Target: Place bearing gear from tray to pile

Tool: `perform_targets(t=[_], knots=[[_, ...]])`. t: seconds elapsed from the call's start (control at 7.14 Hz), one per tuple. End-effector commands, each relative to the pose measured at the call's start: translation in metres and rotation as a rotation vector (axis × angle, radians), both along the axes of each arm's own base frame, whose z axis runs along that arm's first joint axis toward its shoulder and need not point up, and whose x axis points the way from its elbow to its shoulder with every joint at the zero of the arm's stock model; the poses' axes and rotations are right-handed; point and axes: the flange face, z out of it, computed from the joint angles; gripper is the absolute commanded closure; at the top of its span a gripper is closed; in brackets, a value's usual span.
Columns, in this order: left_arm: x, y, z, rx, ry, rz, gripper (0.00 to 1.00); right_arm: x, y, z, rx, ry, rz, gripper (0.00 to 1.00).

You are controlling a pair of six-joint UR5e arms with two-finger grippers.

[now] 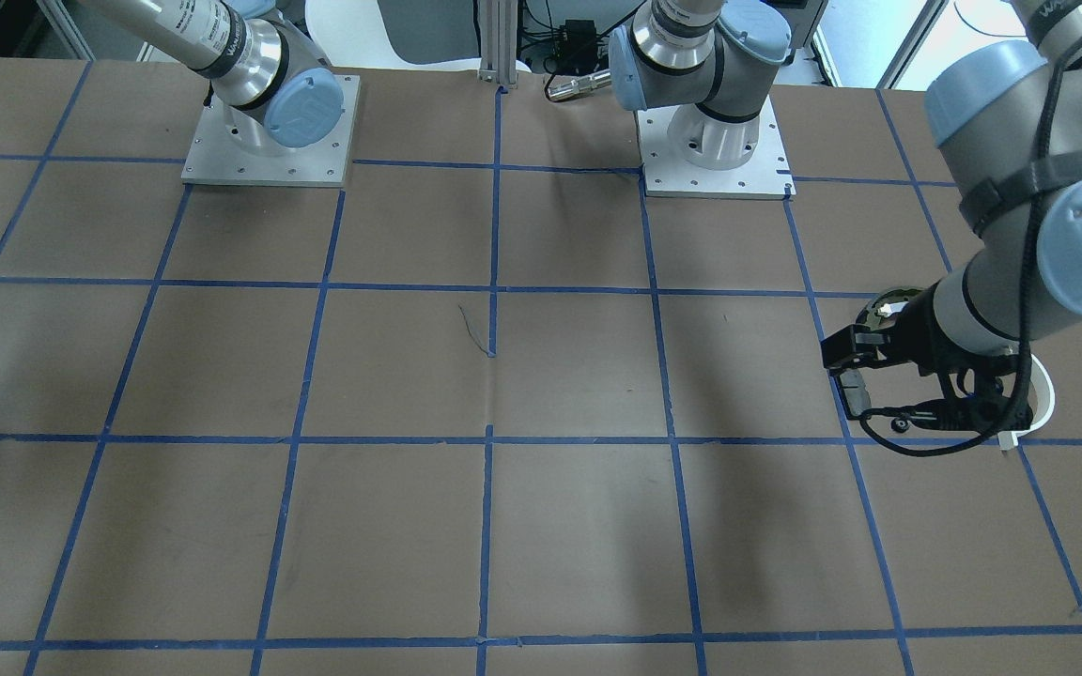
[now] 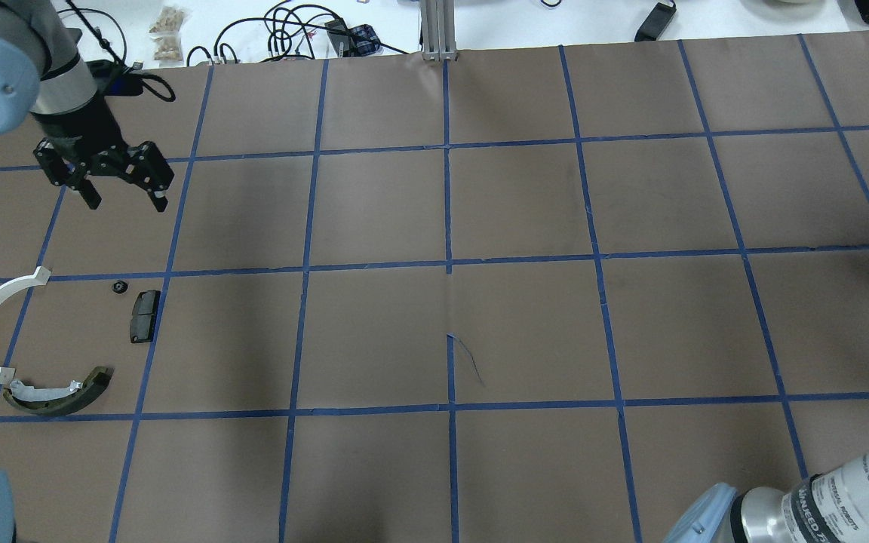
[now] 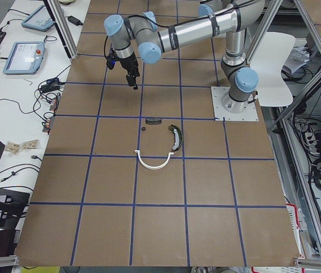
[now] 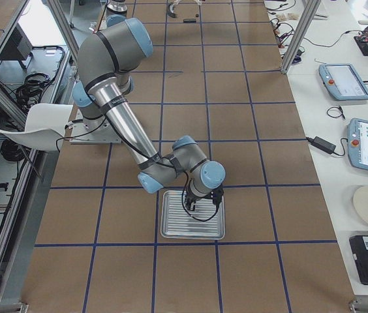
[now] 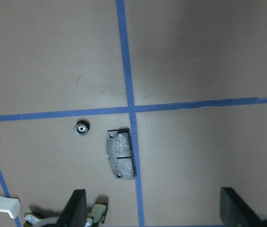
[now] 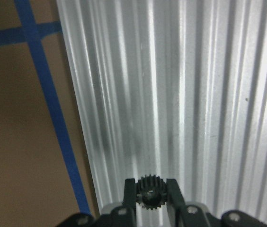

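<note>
The jaws of the right gripper (image 6: pixel 147 189) hold the bearing gear (image 6: pixel 147 196) by its toothed rim, above the tray (image 6: pixel 209 94). The gear is small, rigid and probably light. The left gripper (image 2: pixel 125 200) has its jaws wide, with the pile (image 2: pixel 144 315) at its 6 o'clock.

Silver arm tubes (image 3: pixel 194 29), pale blue joint caps (image 1: pixel 304 108), black left hand (image 2: pixel 125 200), looping black cable (image 1: pixel 926 453)
</note>
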Motion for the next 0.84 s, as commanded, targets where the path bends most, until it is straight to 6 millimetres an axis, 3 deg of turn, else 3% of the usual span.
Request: perform_targets(t=[0.0, 0.14, 0.28, 0.56, 0.7], knots=[[-0.090, 0.024, 0.052, -0.087, 0.013, -0.009, 0.02, 0.038, -0.018, 0.066, -0.042, 0.028, 0.045, 1.00], [-0.107, 0.043, 0.076, -0.132, 0.012, -0.036, 0.02, 0.089, -0.049, 0.083, -0.056, 0.058, 0.049, 1.00], [-0.111, 0.056, 0.089, -0.166, 0.016, -0.054, 0.02, 0.151, -0.076, 0.086, -0.067, 0.021, -0.007, 1.00], [-0.111, 0.076, 0.091, -0.216, 0.015, -0.050, 0.06, 0.281, -0.116, 0.081, -0.046, -0.048, -0.165, 1.00], [-0.112, 0.068, 0.089, -0.305, 0.028, -0.043, 0.00, 0.349, -0.125, 0.077, -0.026, -0.042, -0.231, 1.00]])
